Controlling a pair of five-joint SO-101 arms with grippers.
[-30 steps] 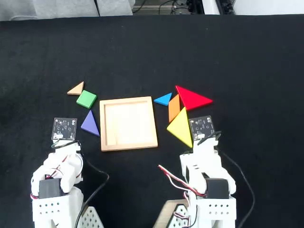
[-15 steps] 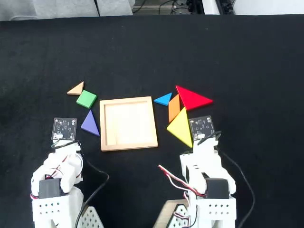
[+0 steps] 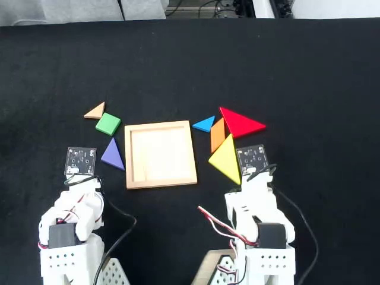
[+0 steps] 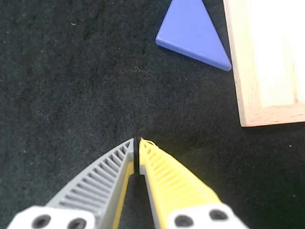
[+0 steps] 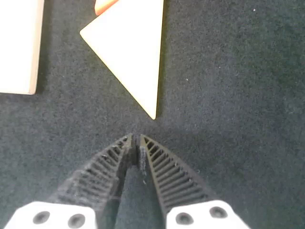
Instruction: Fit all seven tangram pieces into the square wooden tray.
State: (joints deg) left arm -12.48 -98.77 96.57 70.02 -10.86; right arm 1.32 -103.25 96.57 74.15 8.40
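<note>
Right now your square wooden tray [image 3: 160,124] lies flat on the black table [image 3: 190,65] between the two arms, with nothing in it. All seven pieces are outside it.

On your left side you have the tan triangle [image 3: 95,111], the green square [image 3: 108,124] just beside it, and the purple triangle [image 3: 113,154] close to the tray's left edge. On your right side the blue triangle [image 3: 205,124], orange parallelogram [image 3: 218,135], red triangle [image 3: 239,123] and yellow triangle [image 3: 227,159] are packed close together by the tray's right edge.

Your left gripper [image 4: 137,141] hangs over bare cloth near the purple triangle, fingers pressed together on nothing. Your right gripper [image 5: 137,138] sits just short of the yellow triangle's near tip, fingers likewise closed and empty.
</note>
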